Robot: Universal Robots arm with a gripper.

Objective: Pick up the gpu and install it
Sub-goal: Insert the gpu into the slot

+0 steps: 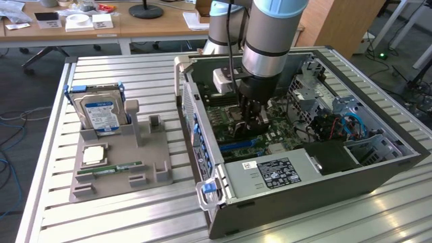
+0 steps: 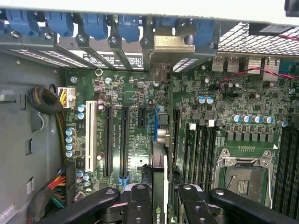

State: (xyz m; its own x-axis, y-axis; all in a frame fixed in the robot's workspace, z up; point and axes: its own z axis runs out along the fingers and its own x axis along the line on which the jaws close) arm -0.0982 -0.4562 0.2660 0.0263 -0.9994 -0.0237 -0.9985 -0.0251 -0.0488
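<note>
In the wrist view the gpu (image 2: 160, 163) stands edge-on between my two black fingers (image 2: 138, 203), a thin dark card with a green logo near the pads. It runs over the blue slot (image 2: 156, 123) of the green motherboard (image 2: 140, 93) toward a metal bracket (image 2: 173, 43) at the case's rear wall. I cannot tell whether it sits in the slot. The gripper (image 2: 159, 201) is shut on the card. In the exterior view the gripper (image 1: 251, 124) reaches straight down into the open computer case (image 1: 304, 202), low over the motherboard.
A white slot (image 2: 89, 135) and two black slots (image 2: 108, 140) lie beside the card; the CPU socket (image 2: 243, 177) is on its other side. At the exterior view's left, a grey holder (image 1: 155, 172) carries a hard drive (image 1: 101, 111), a processor (image 1: 93, 154) and a green memory stick (image 1: 111, 168).
</note>
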